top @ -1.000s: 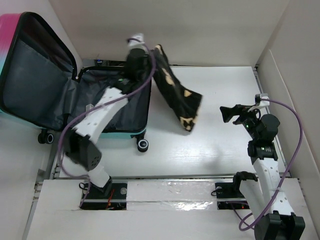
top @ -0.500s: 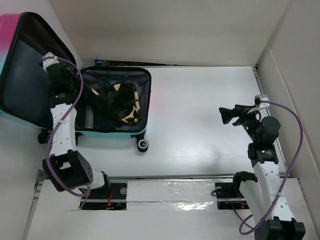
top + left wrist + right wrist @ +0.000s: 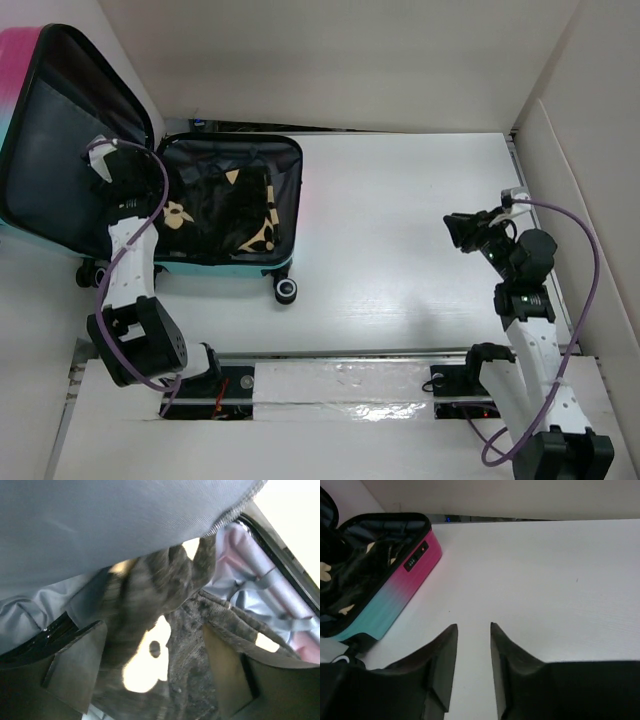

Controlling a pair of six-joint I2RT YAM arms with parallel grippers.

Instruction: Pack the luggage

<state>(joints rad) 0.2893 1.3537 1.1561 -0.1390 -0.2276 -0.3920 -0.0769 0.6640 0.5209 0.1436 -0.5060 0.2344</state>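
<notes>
1. At the far left of the white table (image 3: 420, 200): the luggage (image 3: 60, 170), a small hard-shell suitcase, pink fading to teal, opened wide. Lid propped up against the left wall, probably to keep the base free for loading from above. Base flat on the table, dark grey lining upward, black wheels (image 3: 286, 290) toward the near side.
2. Inside the base: a crumpled black cloth with tan flowers (image 3: 240, 205), filling most of the compartment, with one flower spilling toward the hinge. Nothing to be seen in the lid half.
3. Over the hinge side of the base, close under the lid lining: the left gripper (image 3: 152, 662), fingers spread wide. Cloth just below and between them, blurred, apparently not pinched; a loose stance suited to leaving the cloth in the case.
4. Well apart, at the right of the table: the right gripper (image 3: 472, 627), hovering over the tabletop, fingers drawn near each other with a narrow gap, holding nothing. Seemingly parked out of the way of the packing.
5. Judged from the layout: cloth in, lid not yet shut, zipper not yet closed.
</notes>
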